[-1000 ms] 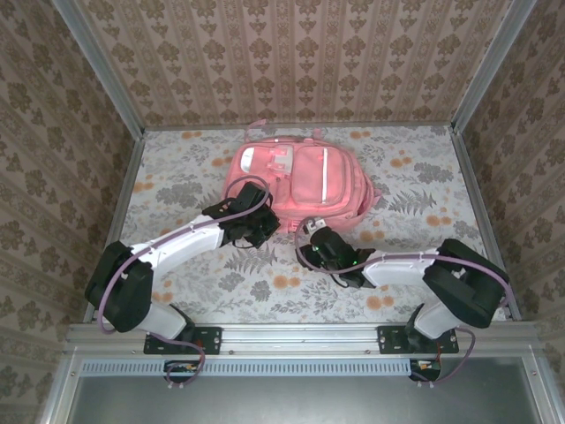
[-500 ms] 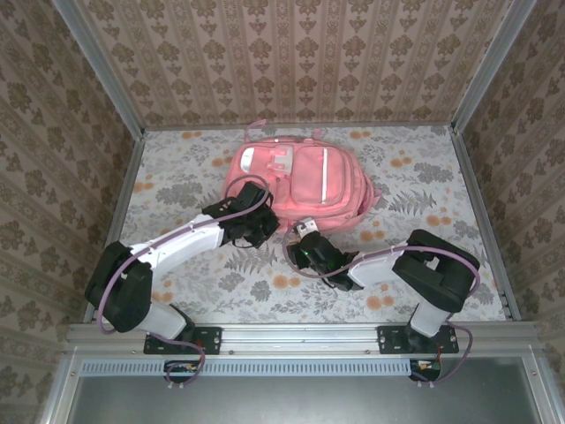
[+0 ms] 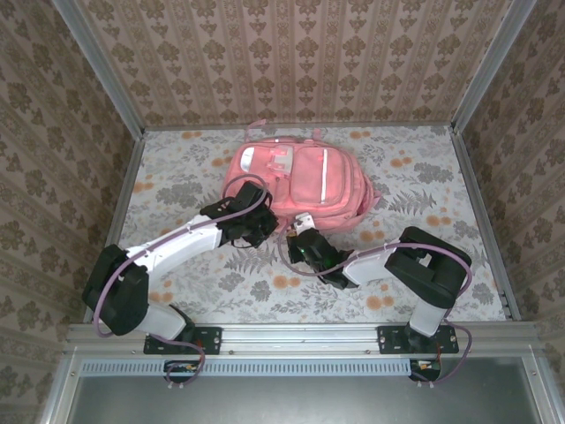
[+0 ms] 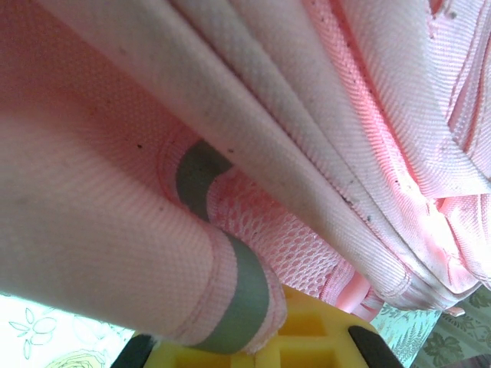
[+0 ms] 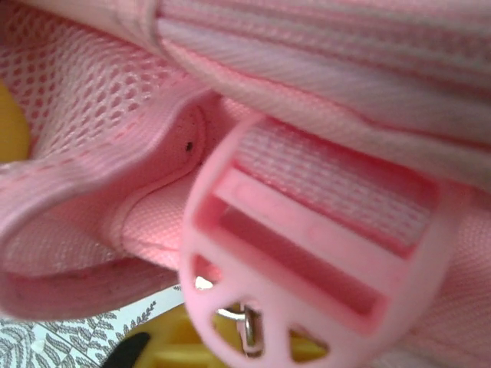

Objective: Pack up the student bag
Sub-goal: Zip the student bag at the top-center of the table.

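Two claws at work: left claw (image 3: 261, 223) and right claw (image 3: 301, 238) nuzzle the six o'clock edge of the student bag (image 3: 305, 181), which lies at the table's (image 3: 441, 168) twelve o'clock. How wide are they? Left shut, right nearly shut, though pink fabric partly covers them. Packing looks barely begun.

The tabletop (image 3: 424, 177) is patterned all over with flowers and leaves. The student bag (image 3: 305, 181) lies on it, just beyond the left pincer (image 3: 258, 223) and the right pincer (image 3: 303, 231).
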You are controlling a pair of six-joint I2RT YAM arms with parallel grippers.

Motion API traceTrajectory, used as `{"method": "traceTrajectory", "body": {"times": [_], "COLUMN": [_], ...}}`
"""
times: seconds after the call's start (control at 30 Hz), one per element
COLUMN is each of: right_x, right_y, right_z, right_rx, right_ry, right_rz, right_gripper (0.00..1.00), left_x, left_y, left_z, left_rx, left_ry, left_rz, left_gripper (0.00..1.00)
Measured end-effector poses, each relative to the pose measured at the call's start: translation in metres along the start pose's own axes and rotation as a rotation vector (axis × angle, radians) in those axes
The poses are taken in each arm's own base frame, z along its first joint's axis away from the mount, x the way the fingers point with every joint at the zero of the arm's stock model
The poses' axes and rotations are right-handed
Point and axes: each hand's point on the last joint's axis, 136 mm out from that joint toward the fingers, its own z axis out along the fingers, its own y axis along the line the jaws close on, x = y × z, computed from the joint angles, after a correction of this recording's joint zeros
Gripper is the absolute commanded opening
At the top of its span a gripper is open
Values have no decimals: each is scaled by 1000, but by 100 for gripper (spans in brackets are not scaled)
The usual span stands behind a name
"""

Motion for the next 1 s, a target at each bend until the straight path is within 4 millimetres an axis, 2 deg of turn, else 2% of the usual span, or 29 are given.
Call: {"method": "traceTrajectory", "body": {"times": [0.23, 0.5, 0.73, 1.0], "right_x": [0, 3, 15, 16], "right_y": [-3, -22, -50, -76], "right_z": [-6, -26, -39, -49], "right_rx": [15, 95, 168, 213], "right_ry": [19, 76, 144, 186], "right_rz": [-5, 22, 39, 72], "right_gripper": [0, 0, 0, 0], "left_x": [-1, -10, -23, -42], "left_y": [0, -1, 18, 39], "left_z": [0, -11, -18, -32], "left_rx": [-1, 24, 13, 33], "left_ry": [-2, -21, -41, -66], "left_rz": [-2, -23, -64, -103], "left_gripper": [0, 0, 0, 0]}}
